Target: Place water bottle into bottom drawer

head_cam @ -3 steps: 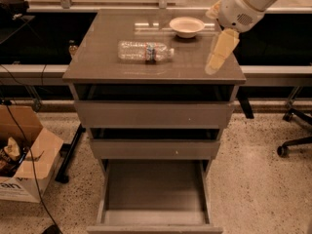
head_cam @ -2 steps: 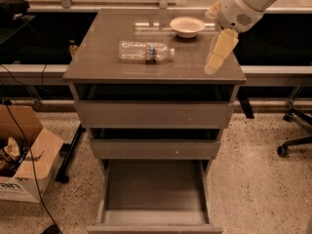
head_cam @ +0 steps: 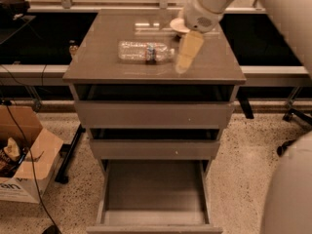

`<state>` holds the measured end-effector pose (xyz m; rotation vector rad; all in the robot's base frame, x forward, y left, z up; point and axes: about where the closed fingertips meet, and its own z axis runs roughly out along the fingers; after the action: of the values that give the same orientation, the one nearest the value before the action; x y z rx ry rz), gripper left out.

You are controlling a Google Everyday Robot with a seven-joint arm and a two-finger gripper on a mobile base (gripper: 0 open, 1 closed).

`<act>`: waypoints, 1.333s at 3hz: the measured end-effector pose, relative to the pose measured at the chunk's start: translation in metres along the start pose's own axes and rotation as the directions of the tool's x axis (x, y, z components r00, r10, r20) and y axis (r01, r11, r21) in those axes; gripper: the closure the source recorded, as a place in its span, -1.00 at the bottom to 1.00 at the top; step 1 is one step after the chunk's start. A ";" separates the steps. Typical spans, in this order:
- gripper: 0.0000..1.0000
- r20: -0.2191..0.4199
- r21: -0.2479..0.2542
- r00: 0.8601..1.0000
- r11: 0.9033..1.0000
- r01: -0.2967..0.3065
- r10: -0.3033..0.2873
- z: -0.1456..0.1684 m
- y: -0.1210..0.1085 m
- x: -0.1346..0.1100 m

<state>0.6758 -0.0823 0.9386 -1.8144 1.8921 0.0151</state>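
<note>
The water bottle (head_cam: 145, 51) lies on its side on the cabinet top (head_cam: 97, 62), clear and ribbed with a blue-and-red label band. My gripper (head_cam: 187, 53) hangs from the white arm just right of the bottle's cap end, well above the cabinet top and not holding anything. The bottom drawer (head_cam: 153, 218) is pulled out below the two upper drawers, and its tray looks empty.
A white bowl (head_cam: 176, 26) sits on the cabinet top behind my arm, partly hidden. An open cardboard box (head_cam: 22, 167) and cables lie on the floor at the left. A chair base (head_cam: 292, 118) stands at the right. Part of my own body (head_cam: 292, 189) fills the lower right.
My gripper has moved left across the cabinet top, closing most of the gap to the bottle. The bottle and drawers have not moved.
</note>
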 end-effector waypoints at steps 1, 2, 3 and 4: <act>-1.00 0.000 -0.018 1.000 1.000 0.014 -0.014 0.026 -0.008 -0.020; -1.00 0.046 -0.049 0.999 0.999 0.018 -0.016 0.070 -0.026 -0.049; -1.00 0.092 -0.062 0.996 0.998 0.008 -0.002 0.096 -0.042 -0.065; -1.00 0.125 -0.076 0.992 0.997 -0.010 0.019 0.124 -0.056 -0.076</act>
<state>0.7699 0.0260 0.8778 -1.8043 1.8391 0.2034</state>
